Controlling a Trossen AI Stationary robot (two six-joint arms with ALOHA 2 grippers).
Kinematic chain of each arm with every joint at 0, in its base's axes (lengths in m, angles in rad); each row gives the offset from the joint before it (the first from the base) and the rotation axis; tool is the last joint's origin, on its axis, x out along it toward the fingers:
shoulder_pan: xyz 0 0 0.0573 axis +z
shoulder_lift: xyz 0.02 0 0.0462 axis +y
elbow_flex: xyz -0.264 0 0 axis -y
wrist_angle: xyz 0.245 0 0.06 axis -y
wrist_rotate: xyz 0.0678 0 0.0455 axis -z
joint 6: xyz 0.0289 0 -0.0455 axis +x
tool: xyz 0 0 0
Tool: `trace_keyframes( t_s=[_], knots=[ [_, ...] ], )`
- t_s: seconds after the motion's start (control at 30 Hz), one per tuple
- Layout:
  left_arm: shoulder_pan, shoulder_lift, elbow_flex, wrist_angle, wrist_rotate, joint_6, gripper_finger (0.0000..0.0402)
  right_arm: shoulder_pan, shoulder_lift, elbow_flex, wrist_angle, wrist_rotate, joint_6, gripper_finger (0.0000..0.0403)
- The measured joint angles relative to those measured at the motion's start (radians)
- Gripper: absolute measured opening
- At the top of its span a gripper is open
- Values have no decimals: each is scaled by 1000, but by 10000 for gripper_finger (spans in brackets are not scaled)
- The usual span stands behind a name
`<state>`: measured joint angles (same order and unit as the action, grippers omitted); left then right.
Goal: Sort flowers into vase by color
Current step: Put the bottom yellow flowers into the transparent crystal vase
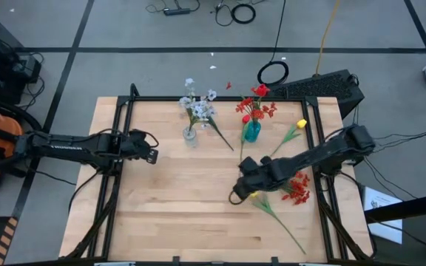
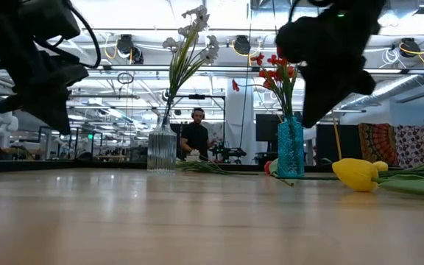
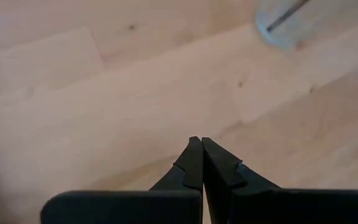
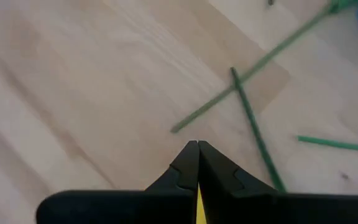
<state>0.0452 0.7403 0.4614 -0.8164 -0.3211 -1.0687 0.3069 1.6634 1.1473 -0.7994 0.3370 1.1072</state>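
Two vases stand toward the 12 o'clock edge of the pale wooden desk [image 1: 168, 199]: a clear ribbed vase [image 1: 190, 136] holding white-bluish wispy sprays [image 1: 198, 103], and at its 3 o'clock a blue vase [image 1: 251, 131] with red flowers [image 1: 256, 103]. One yellow tulip [image 1: 300, 125] lies on the wood at 3 o'clock of the blue vase, and a red spray [image 1: 299, 189] lies near the 4 o'clock corner. A black frame rims the desk, which stands on a grey floor crossed by dark tape lines and cables.

The left end effector [image 1: 152, 155] hangs over bare wood at 9 o'clock, its fingers [image 3: 194, 163] pressed together on nothing. The right end effector [image 1: 237, 193], at about 4 o'clock of centre, has its tips closed on nothing, with a yellow tulip head on the desk below them; loose green stems [image 4: 247, 118] lie just beyond.

The low view shows a hall with ceiling lights and a person in dark clothes [image 2: 195, 138] behind the desk.
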Motion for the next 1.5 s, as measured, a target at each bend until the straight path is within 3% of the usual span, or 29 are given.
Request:
trace_keyframes(
  t_s=[0.13, 0.33, 0.63, 1.0, 1.13, 1.33, 1.5],
  knots=[
    [0, 0, 0, -8, 45, 0, 2, -19, 70, 95, -138, -82, 104, 0],
    [0, 0, 0, -7, 52, 14, 2, 6, 64, 99, -208, -162, 345, 0],
    [0, 0, 0, -7, 58, 156, 2, 104, 43, 99, -278, -444, 298, 9],
    [0, 0, -1, -5, 89, 220, 2, 244, 46, 95, -271, -501, 287, 103],
    [0, 0, -1, -5, 93, 220, 2, 273, 46, 10, -175, -516, 337, 132],
    [0, 0, -1, -6, 141, 220, 2, 309, 46, -165, 204, -549, 419, 159],
    [0, 0, -1, -5, 152, 218, 2, 318, 45, -230, 207, -559, 517, 157]
  ],
)
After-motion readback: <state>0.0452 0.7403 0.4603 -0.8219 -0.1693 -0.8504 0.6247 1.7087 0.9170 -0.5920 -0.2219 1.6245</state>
